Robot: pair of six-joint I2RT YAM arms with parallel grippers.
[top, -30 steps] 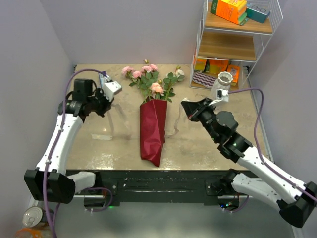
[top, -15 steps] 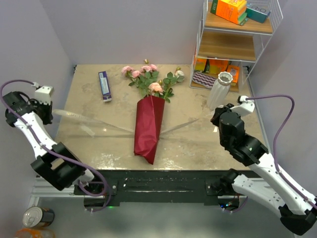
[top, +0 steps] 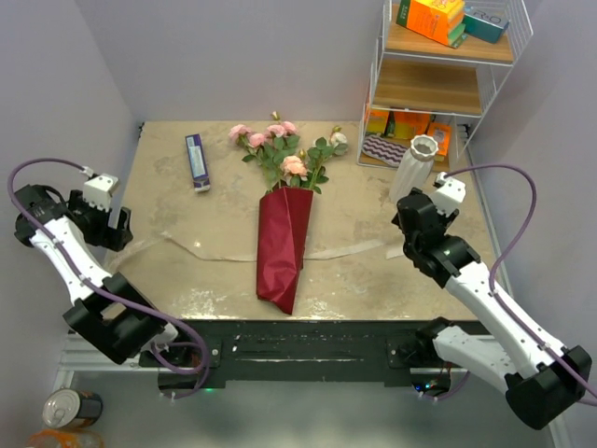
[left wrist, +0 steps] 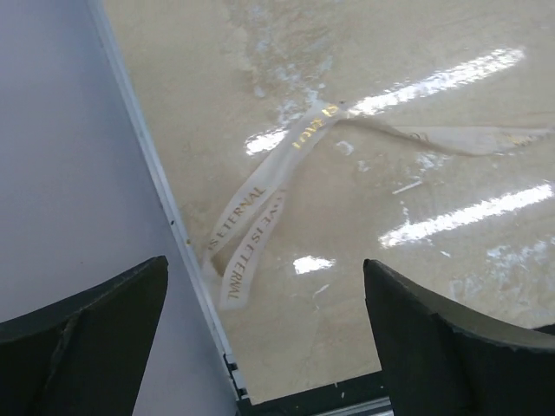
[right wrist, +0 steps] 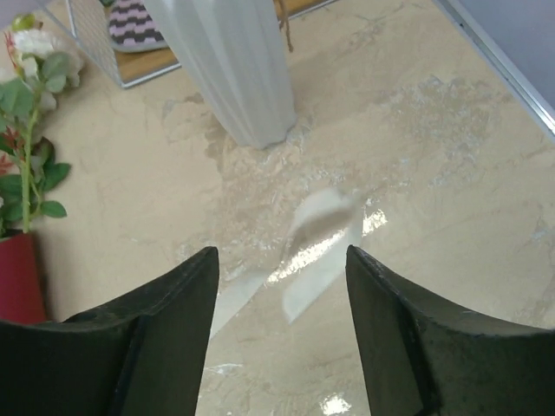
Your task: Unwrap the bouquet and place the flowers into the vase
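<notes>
Change: a second ago both grippers were close in at the bouquet, then they pulled wide apart with the ribbon taut. Now the long cream ribbon with gold lettering (top: 210, 250) lies slack across the table, one strand running out from each side of the cone. The left gripper (top: 114, 222), at the left edge of the frame, is wide open and empty; in its wrist view the ribbon end lies flat on the surface below the spread jaws. The right gripper (top: 410, 210), centre right, also has its jaws apart with nothing held; the ribbon end under it is blurred. Judgement: the tie is undone and dropped, the paper is still to open, and no flower has moved yet.

The bouquet (top: 284, 247), a dark maroon paper cone, lies flat at frame centre. Its pink and cream rose flowers (top: 280, 154) point toward the top. The white ribbed ceramic vase (top: 413, 171) stands upright at right, just above the right gripper.

Surface: a glossy beige marble-look table (top: 168, 201) with glare streaks. A small blue box (top: 196, 161) lies upper left. A white wire rack (top: 448, 89) with wooden shelves and colourful boxes sits upper right. The walls are plain pale lilac.
</notes>
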